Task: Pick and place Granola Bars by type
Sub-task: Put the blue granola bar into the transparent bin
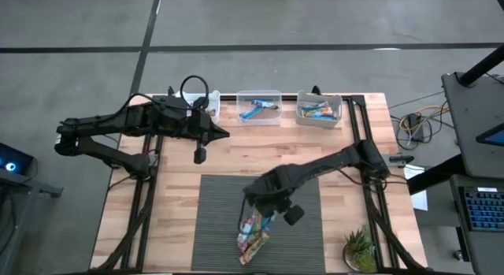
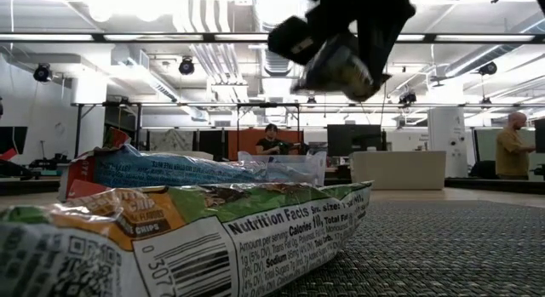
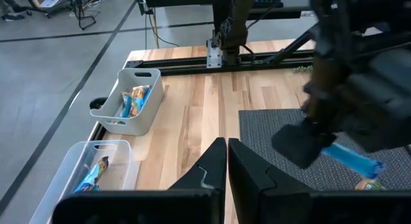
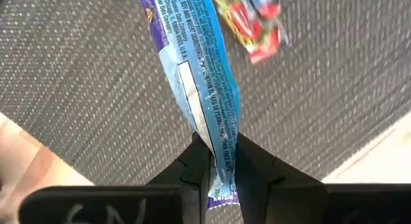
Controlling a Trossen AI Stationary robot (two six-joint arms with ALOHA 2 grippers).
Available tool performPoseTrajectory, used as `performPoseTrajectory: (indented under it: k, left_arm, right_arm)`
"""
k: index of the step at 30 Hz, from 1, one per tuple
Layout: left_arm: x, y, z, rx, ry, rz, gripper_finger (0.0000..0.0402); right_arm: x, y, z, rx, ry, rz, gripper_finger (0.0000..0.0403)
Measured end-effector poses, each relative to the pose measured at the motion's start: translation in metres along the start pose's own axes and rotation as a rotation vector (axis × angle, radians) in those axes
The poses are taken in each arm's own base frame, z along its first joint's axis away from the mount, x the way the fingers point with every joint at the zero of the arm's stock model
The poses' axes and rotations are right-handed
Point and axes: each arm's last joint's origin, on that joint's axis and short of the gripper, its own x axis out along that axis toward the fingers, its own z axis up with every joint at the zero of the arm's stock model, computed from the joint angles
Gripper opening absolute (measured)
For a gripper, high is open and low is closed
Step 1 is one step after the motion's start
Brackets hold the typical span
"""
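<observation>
Pinched between my right gripper (image 4: 220, 165) fingers is a slim light-blue foil-wrapped granola bar (image 4: 204, 83), hanging above the dark woven mat (image 1: 224, 216). A small heap of multicoloured bars (image 1: 252, 237) lies on the mat below it. My left gripper (image 3: 227, 161) waits fully closed, holding nothing, near the white bin and the clear plastic bin (image 1: 259, 107) holding sorted bars.
</observation>
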Motion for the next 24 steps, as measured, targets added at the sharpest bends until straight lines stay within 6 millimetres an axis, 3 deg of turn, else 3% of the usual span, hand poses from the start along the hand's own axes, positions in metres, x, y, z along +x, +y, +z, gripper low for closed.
performPoseTrajectory:
  k: [12,24]
  left_arm:
    - [0.0,0.0,0.0,0.0,0.001,0.0,0.0]
    - [0.0,0.0,0.0,0.0,-0.001,0.0,0.0]
  right_arm:
    - [-0.022,-0.044,-0.034,0.165,-0.056,0.056,0.0047]
    - [-0.088,-0.077,-0.088,0.295,-0.197,-0.037,0.0047]
